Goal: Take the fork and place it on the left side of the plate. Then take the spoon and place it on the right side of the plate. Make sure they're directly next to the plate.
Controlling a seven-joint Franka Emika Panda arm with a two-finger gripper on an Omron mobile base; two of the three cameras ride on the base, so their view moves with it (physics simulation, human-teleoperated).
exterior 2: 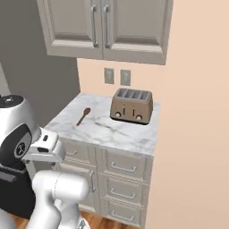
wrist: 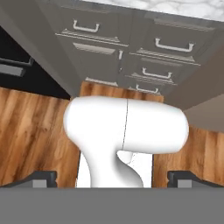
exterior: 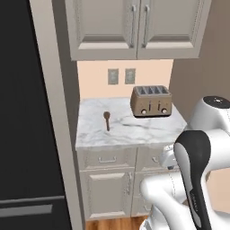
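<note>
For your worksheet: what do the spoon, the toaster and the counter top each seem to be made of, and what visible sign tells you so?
Spoon: probably wood, matte brown all over. Toaster: looks like brushed metal, bronze-tan with a soft sheen. Counter top: seemingly polished marble, white with grey veins.

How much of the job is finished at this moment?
Nothing looks done. The spoon lies untouched on the counter, left of the toaster; I see no fork or plate on it. The tool is open, holds nothing and points at the floor. Both placements are left.
</note>
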